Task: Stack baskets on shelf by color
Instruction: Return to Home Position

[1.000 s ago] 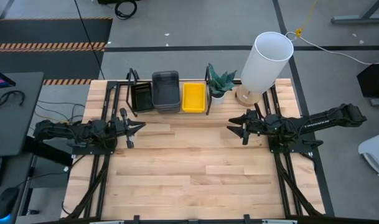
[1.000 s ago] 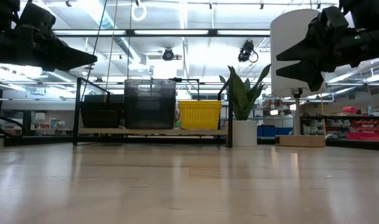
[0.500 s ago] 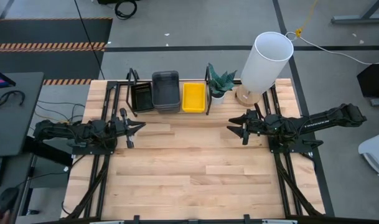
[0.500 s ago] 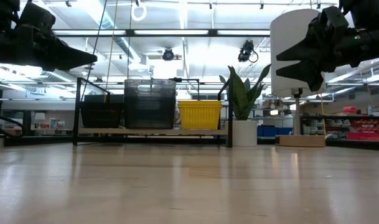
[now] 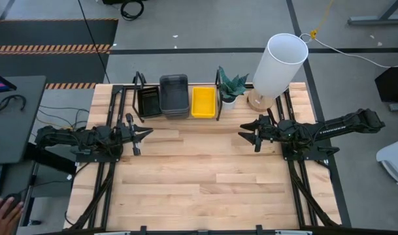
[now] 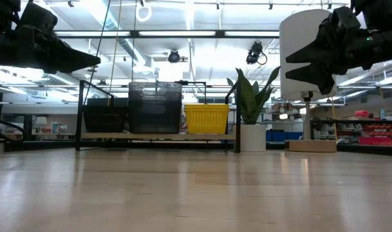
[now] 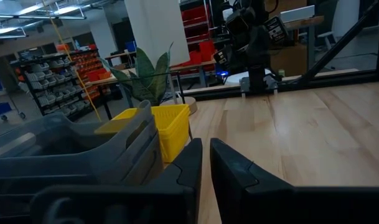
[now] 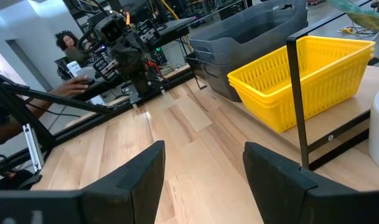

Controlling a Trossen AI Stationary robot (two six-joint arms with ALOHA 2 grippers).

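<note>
Worktop (image 5: 205,176) carries the shelf (image 6: 158,136) at its back. Left claw (image 5: 148,133) hangs narrow, empty. Black baskets (image 5: 148,102), grey baskets (image 5: 174,95) and yellow baskets (image 5: 204,102) sit colour-grouped on it. Right claw (image 5: 244,134) hangs wide, empty, likely parked because sorting looks done.

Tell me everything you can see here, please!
table: one, light wood, under everything
shelf: one, wood with black frame, table's far edge
black baskets: one stack, shelf's left end
grey baskets: one stack, shelf's middle
yellow baskets: one stack, shelf's right end
plant: one, green, white pot, right of shelf
cylinder: one, white, right of plant
person's hand: one, beyond table's near-left corner
left gripper: dark, fingers shut, over table's left
right gripper: dark, fingers open, over table's right
</note>
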